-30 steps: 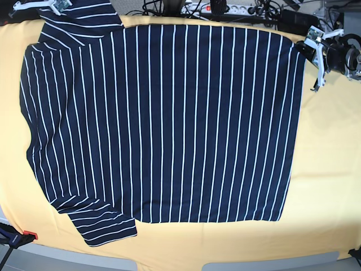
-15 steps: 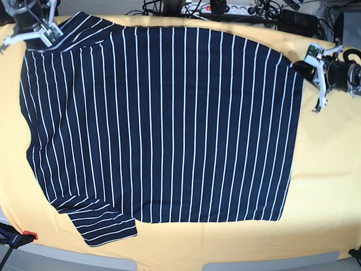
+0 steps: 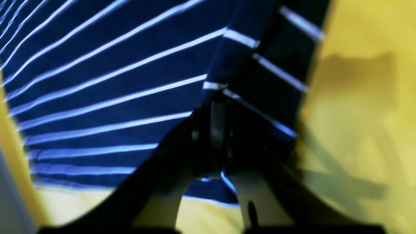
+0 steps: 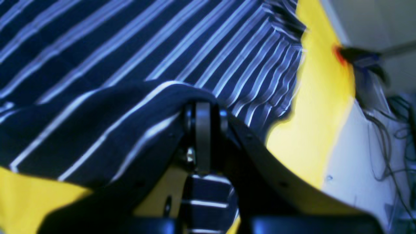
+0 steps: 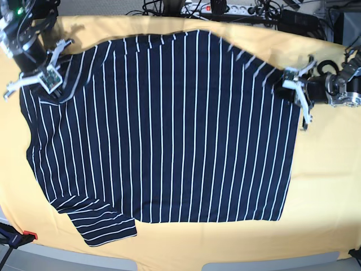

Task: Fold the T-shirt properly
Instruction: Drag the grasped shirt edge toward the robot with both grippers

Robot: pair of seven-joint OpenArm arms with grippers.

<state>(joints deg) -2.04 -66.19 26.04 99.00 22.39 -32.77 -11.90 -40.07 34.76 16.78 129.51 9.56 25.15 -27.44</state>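
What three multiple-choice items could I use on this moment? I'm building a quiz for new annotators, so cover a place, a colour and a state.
1. Where does the free sleeve lie in the base view?
A. near edge, on the view's left
B. far edge, on the view's right
C. folded onto the middle

2. What colour is the cloth under the T-shirt?
A. grey
B. yellow-orange
C. green

3. What are the two tools doing?
A. both open, clear of the shirt
B. one open, one shut
C. both shut on the shirt

Key: 1 A, the sleeve lies flat at the near edge, on the view's left. 2 B, the cloth around the T-shirt is yellow-orange. 3 C, the left tool and the right tool each pinch striped fabric, and the far edge is pulled inward at both corners.
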